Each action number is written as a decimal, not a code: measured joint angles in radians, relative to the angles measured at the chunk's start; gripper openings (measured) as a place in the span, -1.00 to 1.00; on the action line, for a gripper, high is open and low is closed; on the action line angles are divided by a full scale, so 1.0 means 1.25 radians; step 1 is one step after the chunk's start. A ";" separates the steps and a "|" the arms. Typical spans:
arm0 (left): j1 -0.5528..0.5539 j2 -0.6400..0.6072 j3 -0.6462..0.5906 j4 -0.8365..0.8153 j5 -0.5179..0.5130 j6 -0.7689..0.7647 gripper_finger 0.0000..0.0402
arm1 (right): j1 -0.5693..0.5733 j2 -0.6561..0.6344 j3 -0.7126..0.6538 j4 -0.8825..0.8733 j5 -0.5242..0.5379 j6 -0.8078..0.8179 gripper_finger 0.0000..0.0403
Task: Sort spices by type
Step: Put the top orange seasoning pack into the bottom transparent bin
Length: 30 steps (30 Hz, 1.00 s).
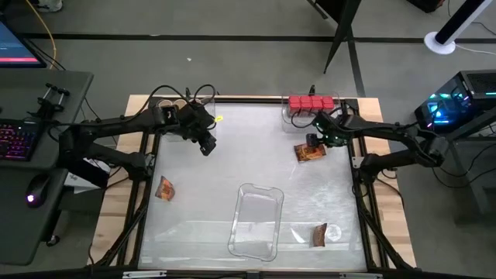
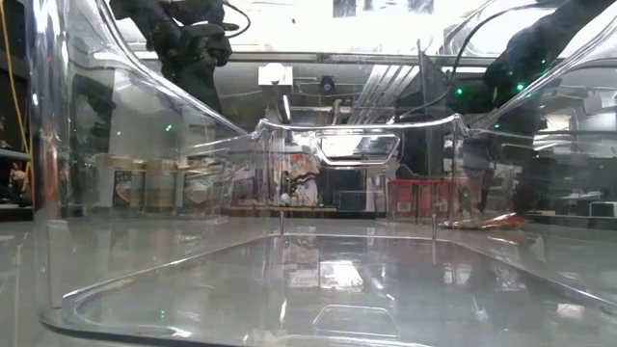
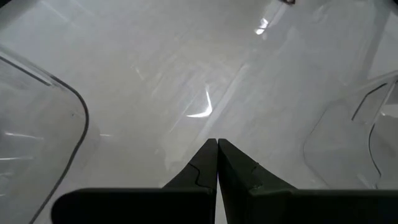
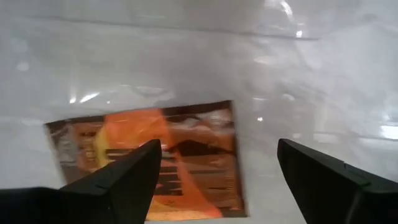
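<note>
An orange-red foil packet (image 1: pixel 310 153) (image 4: pixel 168 155) lies flat on the table right of centre. My right gripper (image 1: pixel 314 142) (image 4: pixel 217 171) is open just above it, with one finger over the packet and the other beside it. Several red boxy containers (image 1: pixel 311 102) stand in a row at the far edge. Two more packets lie flat on the table, one on the left (image 1: pixel 164 188) and one near the front right (image 1: pixel 318 235), next to a pale round mark (image 1: pixel 335 232). My left gripper (image 1: pixel 206 144) (image 3: pixel 217 163) is shut over bare table at the far left.
A clear plastic tray (image 1: pixel 256 221) (image 2: pixel 308 289) sits in the near middle of the table. Another clear tray edge (image 3: pixel 43 93) shows beside my left gripper. Cables and small items (image 1: pixel 174 99) lie at the far left corner. Bare table lies between the arms.
</note>
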 joint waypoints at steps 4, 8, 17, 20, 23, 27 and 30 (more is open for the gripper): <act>0.000 0.000 0.000 0.000 0.000 0.000 -1.00 | -0.010 0.014 0.000 0.000 -0.023 -0.035 0.44; -0.001 0.000 0.000 0.000 0.000 -0.007 -1.00 | -0.012 0.050 0.001 -0.001 -0.028 -0.042 0.08; -0.001 0.000 0.000 0.000 0.000 -0.020 -1.00 | -0.011 0.074 0.002 0.026 -0.033 -0.057 -0.61; -0.001 0.000 0.000 0.000 0.000 -0.020 -1.00 | -0.012 0.072 0.003 0.024 -0.040 -0.069 -0.79; -0.001 0.000 0.000 0.000 0.000 -0.020 -1.00 | -0.011 0.063 0.017 0.000 -0.046 -0.089 -0.86; -0.001 0.000 0.000 -0.010 0.001 0.009 -1.00 | -0.006 0.022 0.077 -0.055 -0.046 -0.118 -0.87; 0.003 -0.004 0.000 -0.057 0.001 0.051 -1.00 | 0.002 -0.014 0.137 -0.118 -0.048 -0.150 -0.87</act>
